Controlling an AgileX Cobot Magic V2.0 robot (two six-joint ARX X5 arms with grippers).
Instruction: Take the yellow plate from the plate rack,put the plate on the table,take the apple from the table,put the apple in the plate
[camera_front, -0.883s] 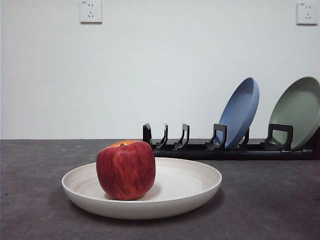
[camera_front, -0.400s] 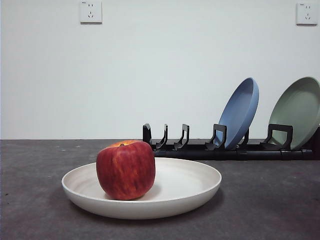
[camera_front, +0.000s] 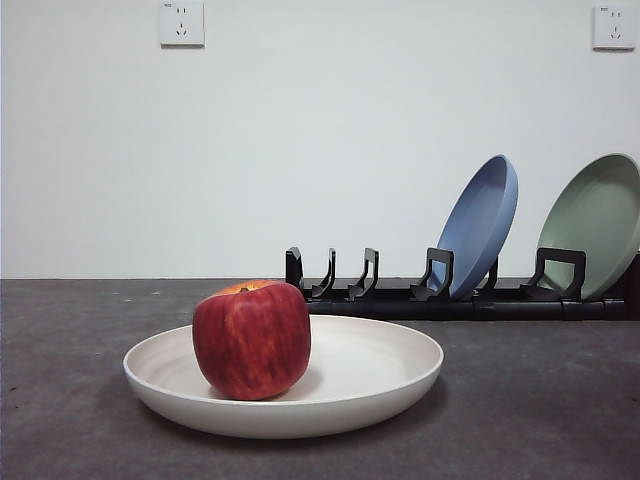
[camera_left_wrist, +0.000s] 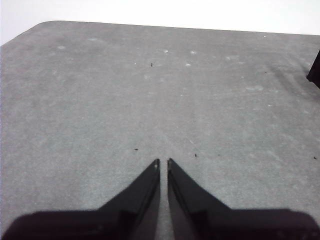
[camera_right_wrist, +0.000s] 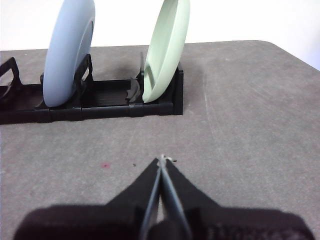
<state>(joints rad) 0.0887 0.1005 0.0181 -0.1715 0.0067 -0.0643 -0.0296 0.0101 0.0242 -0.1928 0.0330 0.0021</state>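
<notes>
Apple sits in yellow plate on worktop. Left gripper and right gripper clenched, empty, well clear; best left parked.

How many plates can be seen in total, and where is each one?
3. The wide cream plate lies flat on the dark grey table with the red apple in it. The blue plate and the pale green plate stand in the black plastic rack.

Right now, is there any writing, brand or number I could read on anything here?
No text is readable.
Left wall socket: tiny mark at its corner, too small to read.
Right wall socket: the same.
Apple, yellow plate, plate rack: no lettering shows.
</notes>
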